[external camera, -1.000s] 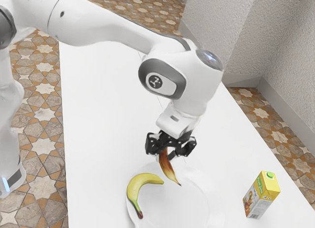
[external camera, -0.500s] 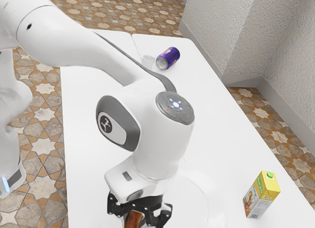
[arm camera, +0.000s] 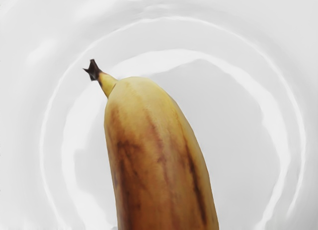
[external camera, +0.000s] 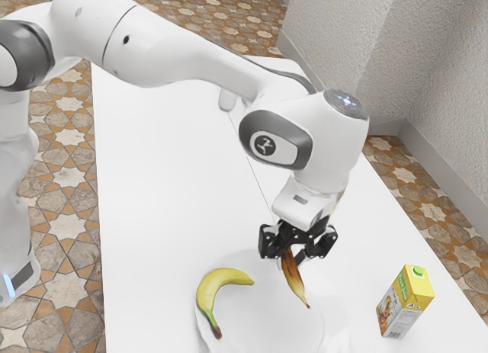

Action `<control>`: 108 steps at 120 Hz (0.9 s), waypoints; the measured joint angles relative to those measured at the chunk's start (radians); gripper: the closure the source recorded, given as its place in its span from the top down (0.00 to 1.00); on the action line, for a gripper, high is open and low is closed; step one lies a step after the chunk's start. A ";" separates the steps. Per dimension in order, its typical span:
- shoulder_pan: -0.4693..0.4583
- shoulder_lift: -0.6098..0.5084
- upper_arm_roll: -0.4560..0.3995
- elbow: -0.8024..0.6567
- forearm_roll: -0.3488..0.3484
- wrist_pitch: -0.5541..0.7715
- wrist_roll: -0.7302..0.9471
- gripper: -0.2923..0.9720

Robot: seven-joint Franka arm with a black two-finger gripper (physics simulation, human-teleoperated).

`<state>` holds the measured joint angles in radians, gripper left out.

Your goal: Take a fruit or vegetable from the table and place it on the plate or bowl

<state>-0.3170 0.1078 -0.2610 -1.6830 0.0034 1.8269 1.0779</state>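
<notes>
Firmly in the closed pincer [external camera: 296,251], a browned banana [external camera: 294,279], tip down above the plate [external camera: 258,322].

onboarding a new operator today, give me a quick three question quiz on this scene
1. True or false: the gripper is shut on a browned banana.
2. What lies on the white plate? A) yellow banana B) apple C) carrot
3. Fill in: the juice carton stands toward the exterior view's ____.

Key: 1 true; 2 A; 3 right.
</notes>
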 joint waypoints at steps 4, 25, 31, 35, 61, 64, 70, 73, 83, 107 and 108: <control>-0.001 0.001 0.000 0.000 0.001 0.001 0.000 0.32; 0.011 0.003 -0.005 0.000 0.002 0.007 -0.003 0.33; 0.007 0.003 -0.014 0.000 0.002 0.008 -0.004 0.33; -0.001 0.003 -0.018 0.000 0.001 0.009 -0.004 0.33; -0.025 0.009 -0.024 0.000 -0.001 0.011 -0.010 0.33; -0.027 0.010 -0.024 0.000 0.000 0.012 -0.010 0.36; -0.034 0.017 -0.024 0.000 0.001 0.014 -0.010 0.48; -0.038 0.021 -0.023 0.000 0.002 0.015 -0.010 0.53; -0.044 0.035 -0.023 0.000 0.004 0.017 -0.011 0.64; -0.037 0.082 -0.011 0.001 0.010 0.042 -0.007 0.74; -0.037 0.082 -0.012 0.001 0.014 0.044 -0.006 0.74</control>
<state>-0.3545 0.1896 -0.2726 -1.6822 0.0174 1.8706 1.0721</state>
